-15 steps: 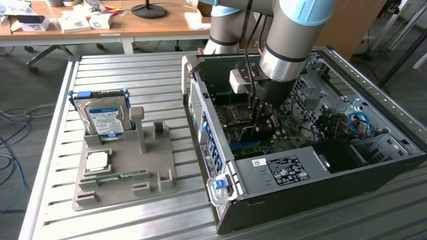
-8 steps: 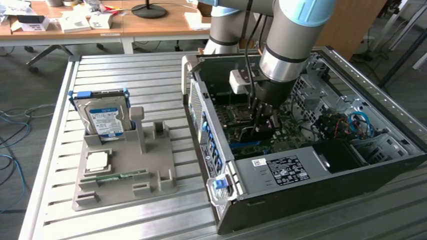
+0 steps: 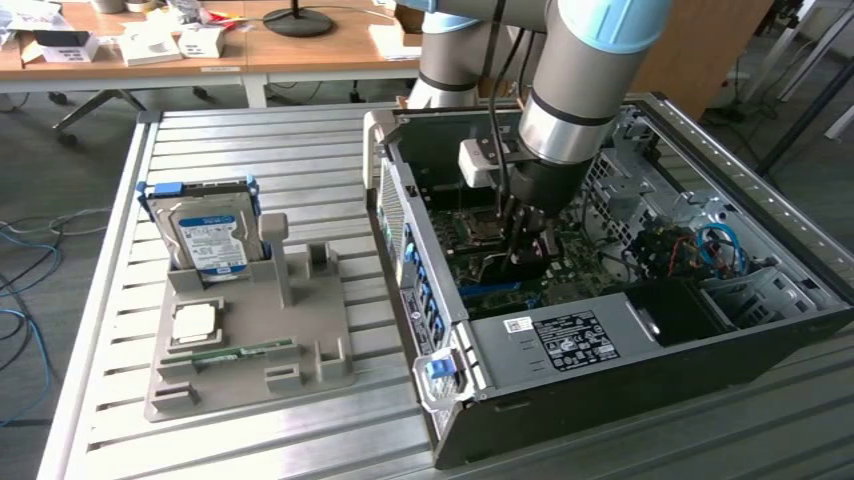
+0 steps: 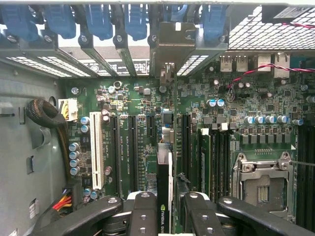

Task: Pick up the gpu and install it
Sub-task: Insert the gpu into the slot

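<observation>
The gpu (image 4: 164,196) appears edge-on in the wrist view as a thin dark card with a green logo. It stands upright over the motherboard's (image 4: 133,98) expansion slots. Its metal bracket (image 4: 173,45) sits at the case's rear wall, among the blue slot clips. My gripper (image 4: 167,216) is shut on the card, one black finger (image 4: 142,211) on each side. In the exterior view the gripper (image 3: 527,245) reaches down into the open computer case (image 3: 601,340), just above the motherboard. I cannot tell whether the card's edge is seated in a slot.
A memory stick (image 4: 205,157) and the empty CPU socket (image 4: 263,184) lie beside the card. On the slatted table, a grey fixture (image 3: 314,345) holds the silver hard drive (image 3: 207,235), a CPU chip (image 3: 196,320) and a green memory stick (image 3: 243,352). Cables (image 3: 701,250) fill the case's far side.
</observation>
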Robot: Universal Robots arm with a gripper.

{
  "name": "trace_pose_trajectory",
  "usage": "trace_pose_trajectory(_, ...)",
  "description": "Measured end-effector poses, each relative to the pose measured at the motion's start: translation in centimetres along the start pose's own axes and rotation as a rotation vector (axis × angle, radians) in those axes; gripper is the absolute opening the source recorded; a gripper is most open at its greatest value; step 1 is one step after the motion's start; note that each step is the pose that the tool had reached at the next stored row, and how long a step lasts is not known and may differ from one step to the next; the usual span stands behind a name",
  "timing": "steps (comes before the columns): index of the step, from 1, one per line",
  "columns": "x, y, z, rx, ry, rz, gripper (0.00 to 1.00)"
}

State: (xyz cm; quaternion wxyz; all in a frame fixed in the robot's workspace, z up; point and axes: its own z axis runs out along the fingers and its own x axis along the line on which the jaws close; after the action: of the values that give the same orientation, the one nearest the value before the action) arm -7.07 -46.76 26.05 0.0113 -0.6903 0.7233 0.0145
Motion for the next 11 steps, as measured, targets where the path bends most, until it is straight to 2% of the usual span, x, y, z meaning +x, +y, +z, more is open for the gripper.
trace_pose_trajectory(11, 0.0, 0.0, 0.0, 0.0002, 0.0022, 0.001, 0.26)
